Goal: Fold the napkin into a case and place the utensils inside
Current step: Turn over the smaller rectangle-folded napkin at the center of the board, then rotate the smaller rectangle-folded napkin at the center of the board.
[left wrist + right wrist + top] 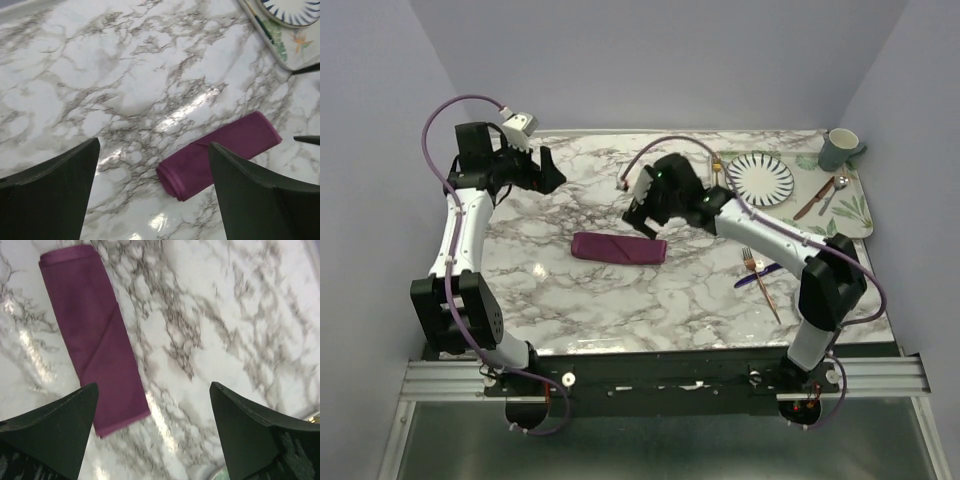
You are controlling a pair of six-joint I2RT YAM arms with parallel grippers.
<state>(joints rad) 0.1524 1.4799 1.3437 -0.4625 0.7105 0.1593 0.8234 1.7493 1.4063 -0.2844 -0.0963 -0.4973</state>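
Empty-handed: right gripper (645, 228) spread wide just over folded plum case (619, 248) mid-table, left gripper (551, 170) wide near far-left corner.

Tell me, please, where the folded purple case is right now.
In the top view the case lies flat near the middle of the table, just below the right gripper, with the fork and knife to its right.

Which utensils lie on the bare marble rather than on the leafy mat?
The copper fork and the dark blue knife, crossed over each other near the table's right edge. The silver spoon lies on the mat beside the plate.
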